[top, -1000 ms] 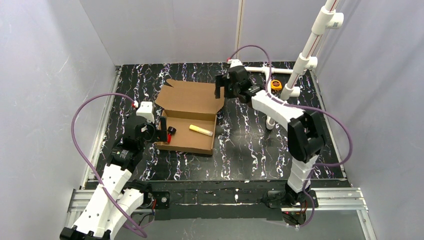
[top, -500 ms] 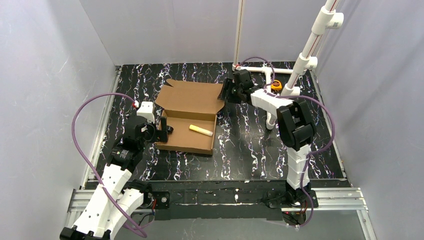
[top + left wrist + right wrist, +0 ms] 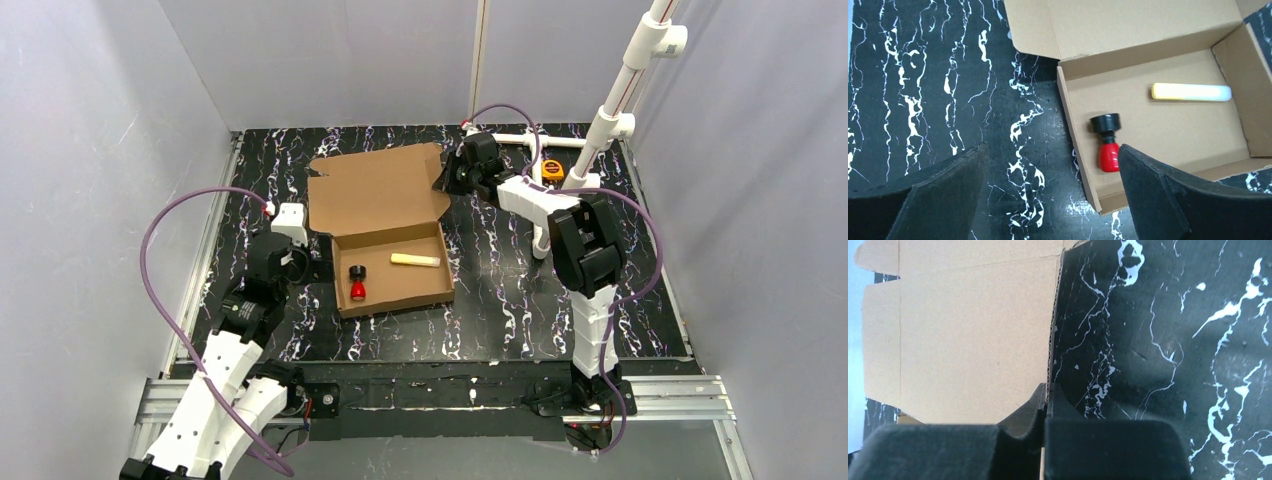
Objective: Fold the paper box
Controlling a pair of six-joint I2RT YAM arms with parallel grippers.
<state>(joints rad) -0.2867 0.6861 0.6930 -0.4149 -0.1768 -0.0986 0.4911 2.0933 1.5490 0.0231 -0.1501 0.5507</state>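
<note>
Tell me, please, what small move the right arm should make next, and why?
Probably swing the lid up and over the tray: the right gripper is shut on the paper box at its lid's right edge, and the lid lies open behind the tray.

Black marbled table (image 3: 500, 300) — paper box (image 3: 375, 190) and yellow tape measure (image 3: 552, 170) on it.

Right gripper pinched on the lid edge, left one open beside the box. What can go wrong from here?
1. The right gripper holds only a thin strip of the lid edge; swinging it over may slip or crease the cardboard.
2. The left gripper is open and holds nothing, so the box may slide or tip with the pull.
3. The loose red item and yellow stick could roll and block the closing flaps.
</note>
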